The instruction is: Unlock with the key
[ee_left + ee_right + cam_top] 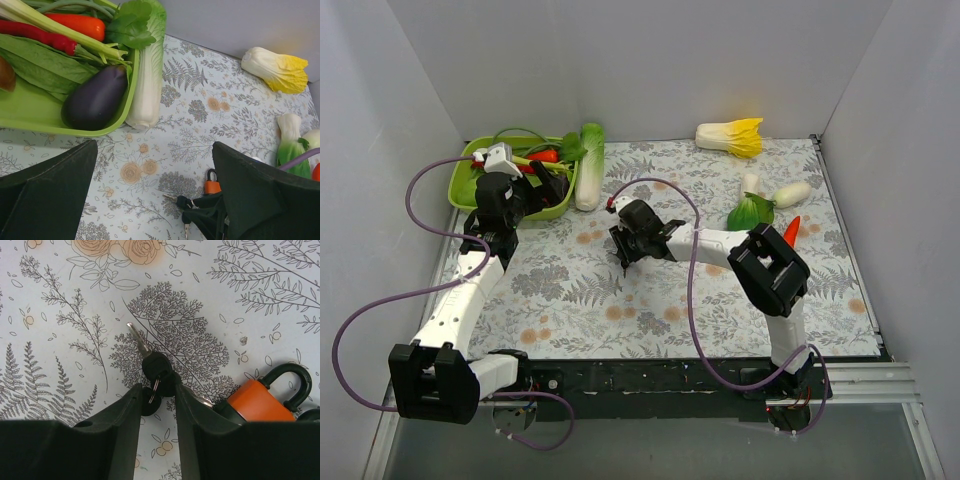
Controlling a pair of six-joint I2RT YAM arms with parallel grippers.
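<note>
Right wrist: right claw (157, 392) narrow, pinching key (155, 367) by black head; light, stiff, slippery; orange padlock (260, 402) beside.

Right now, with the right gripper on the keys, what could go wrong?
1. The right gripper pinches the keys near their ring, so the blade may swing once lifted.
2. The padlock lies loose beside that gripper's finger and could get dragged.
3. The left gripper is open, holding nothing; unbraced, the padlock may slide when the key pushes in.
</note>
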